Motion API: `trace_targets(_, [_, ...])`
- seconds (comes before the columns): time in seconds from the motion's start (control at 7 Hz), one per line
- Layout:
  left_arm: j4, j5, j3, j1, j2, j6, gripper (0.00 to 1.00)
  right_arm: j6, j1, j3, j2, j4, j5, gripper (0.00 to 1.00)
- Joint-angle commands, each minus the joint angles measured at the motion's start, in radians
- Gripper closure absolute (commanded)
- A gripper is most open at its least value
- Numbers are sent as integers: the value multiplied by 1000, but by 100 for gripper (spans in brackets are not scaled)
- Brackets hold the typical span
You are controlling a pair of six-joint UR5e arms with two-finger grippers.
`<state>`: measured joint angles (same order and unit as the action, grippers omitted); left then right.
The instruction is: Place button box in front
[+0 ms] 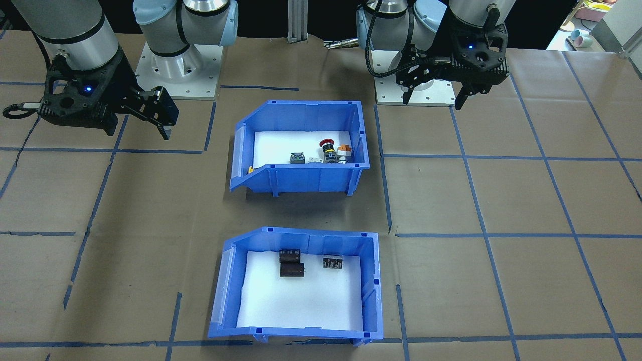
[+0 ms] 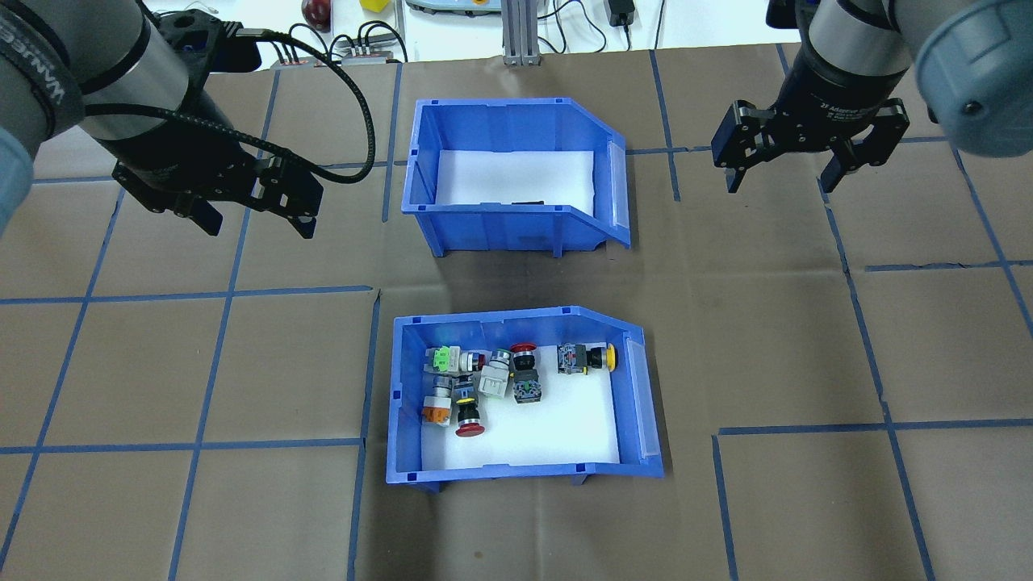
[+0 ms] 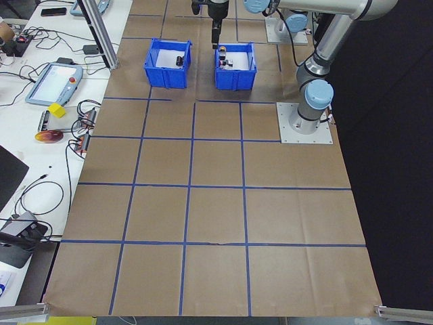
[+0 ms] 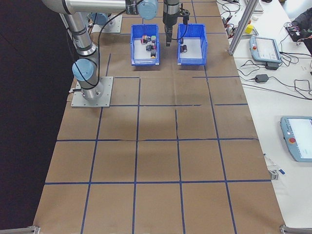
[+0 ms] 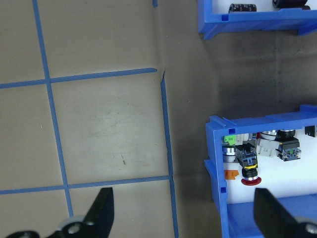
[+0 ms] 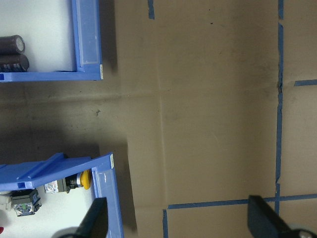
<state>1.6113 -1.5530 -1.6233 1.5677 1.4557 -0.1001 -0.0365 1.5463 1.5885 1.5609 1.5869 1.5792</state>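
The button box (image 2: pixel 516 472) is a blue bin with a white floor, holding red, orange, yellow and green push-buttons (image 2: pixel 468 420). It sits on the robot's side of the table, seen also as the upper bin (image 1: pixel 301 180) in the front-facing view. My left gripper (image 2: pixel 258 227) hovers open over the paper, left of and beyond the box, holding nothing. My right gripper (image 2: pixel 779 184) hangs open and empty to the far right. The left wrist view catches the box's corner (image 5: pixel 218 148). The right wrist view shows its sloped end (image 6: pixel 106 198).
A second blue bin (image 2: pixel 500 222) with dark cylinders (image 1: pixel 291 263) stands farther from the robot, in line with the button box. Brown paper with blue tape lines (image 2: pixel 202 294) covers the table. Cables and tablets lie on the side benches (image 3: pixel 54 81).
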Motion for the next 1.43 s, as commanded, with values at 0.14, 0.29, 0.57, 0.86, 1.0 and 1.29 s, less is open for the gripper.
trace_targets(0.14, [1, -7, -1, 0, 0, 0, 1, 0, 0, 7, -4, 18, -1, 0])
trace_targets(0.29, [1, -9, -1, 0, 12, -1, 1, 0, 1, 8, -2, 18, -2, 0])
trace_targets(0.57, [-5, -6, -1, 0, 35, 19, 1, 0, 3, 2, -10, 22, -2, 0])
trace_targets(0.86, [-59, 1, -1, 0, 49, 5, 1, 0, 12, -11, -100, 21, -4, 0])
trace_targets(1.0, [-57, -9, -9, 0, 60, 11, 1, 18, 18, -39, -110, 18, -8, 0])
trace_targets(1.29, [-67, 10, -32, 2, 77, 22, 1, 244, 38, -100, -134, 18, -8, 0])
